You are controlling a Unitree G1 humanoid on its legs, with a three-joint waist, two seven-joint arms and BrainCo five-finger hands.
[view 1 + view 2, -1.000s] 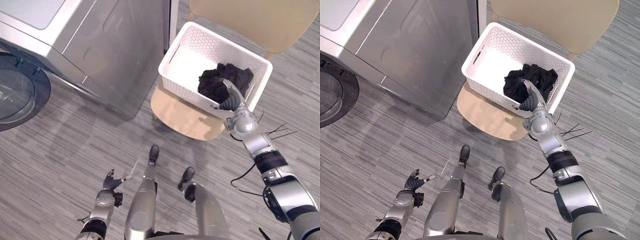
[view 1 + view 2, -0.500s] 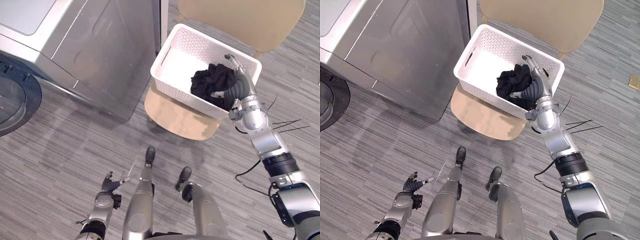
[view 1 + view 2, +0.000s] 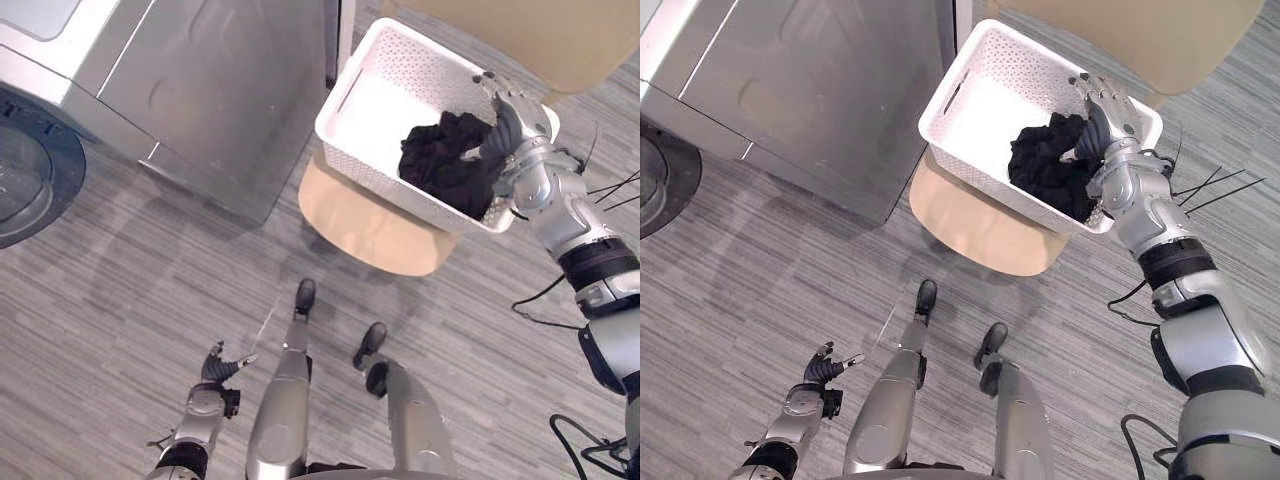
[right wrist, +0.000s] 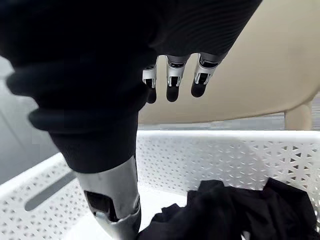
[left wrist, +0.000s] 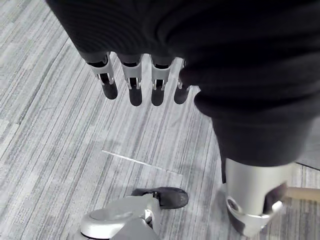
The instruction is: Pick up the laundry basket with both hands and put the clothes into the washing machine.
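- I judged the step in hand to be getting hold of the basket [image 3: 372, 172], which sat on the chair [image 3: 375, 228] beside the washer [image 3: 200, 90], with the black clothes [image 3: 445, 160] heaped at its right end.
- To do it well, I would have set the right hand [image 3: 508, 112] onto the right rim rather than into the cloth. The left hand [image 3: 215, 366] would then go to the slot [image 3: 348, 97] in the opposite wall, so the lift stayed level.
- The right arm reached forward, its hand over the basket's far right corner, just above the clothes. The fingers were straight and gripped nothing, and the thumb pointed down toward the heap.
- The left hand hung low over the floor, well apart from the basket, fingers loose and empty.
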